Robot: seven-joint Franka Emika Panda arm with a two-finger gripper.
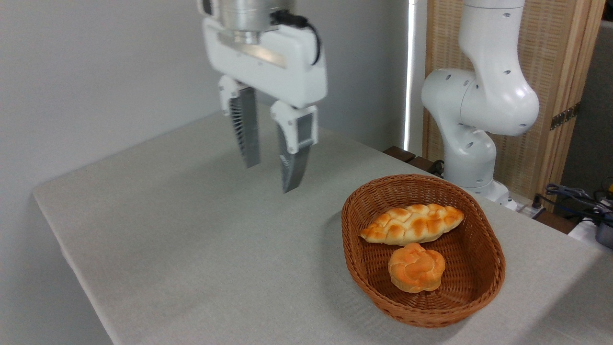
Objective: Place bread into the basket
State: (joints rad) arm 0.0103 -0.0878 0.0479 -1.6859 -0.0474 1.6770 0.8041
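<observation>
The round knotted bun (415,267), glossy and orange-golden, lies inside the brown wicker basket (488,249) near its front. Behind it in the same basket rests a longer, paler braided loaf (413,223). My gripper (271,178) hangs well above the table, up and to the left of the basket. It is open and nothing sits between its two ribbed fingers (247,129).
The basket stands at the right of a table covered in grey cloth (191,249). The arm's white base (474,105) rises behind the basket. Cables and a blue device (586,201) lie past the table's right edge. A wooden screen stands at the back right.
</observation>
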